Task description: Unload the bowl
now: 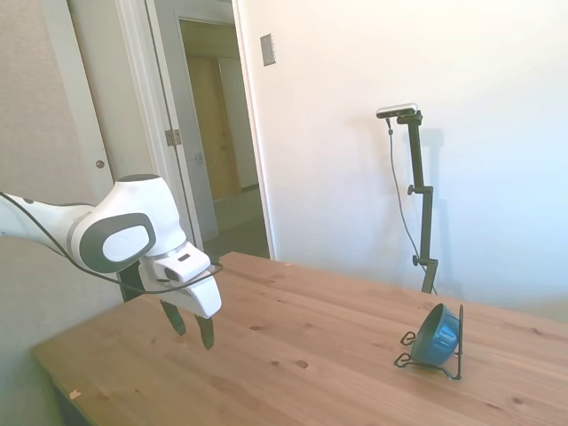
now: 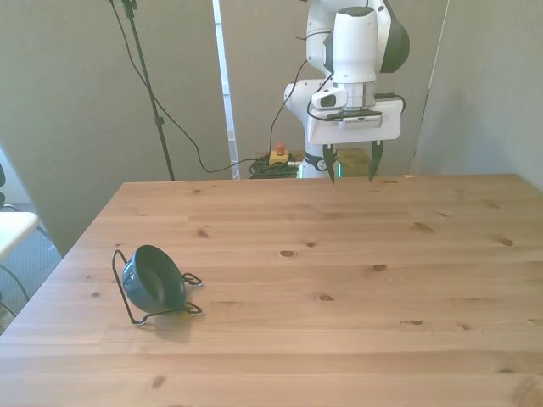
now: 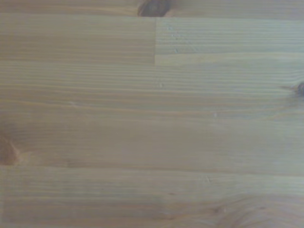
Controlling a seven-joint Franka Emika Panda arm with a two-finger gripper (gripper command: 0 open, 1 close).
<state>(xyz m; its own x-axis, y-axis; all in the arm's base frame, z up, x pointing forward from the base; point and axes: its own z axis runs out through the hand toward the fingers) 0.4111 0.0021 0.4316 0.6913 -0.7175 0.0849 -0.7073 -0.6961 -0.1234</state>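
Claw (image 2: 349, 174): we see it hanging above the table's far edge, fingers spread and pointing down, nothing between them.

Under the claw: we find only bare wood in the wrist view, planks and a few dark knots.

Table (image 2: 339, 280): pale wood, wide, flat; we count nothing lying on it between the claw and the bowl.

Bowl (image 2: 153, 278): small, dark blue-teal, glossy; it stands tipped on edge in the rack, near the front view's left edge, well apart from the claw.

Bowl, handling: we judge it rigid, light and slippery, likely ceramic and so breakable if dropped.

Bowl, grip: we judge the top of the rim, the part standing free of the wire, to be the place, one finger inside and one outside the wall.

Rack (image 2: 136, 318): thin black wire, with an upright loop behind the bowl and small looped feet on the table; we judge it light enough to lift along with the bowl.

In the way: we see no obstacle on the path; only the wire loop crowds the rim.

Surroundings: white wall and an open doorway beyond the table in the side view.
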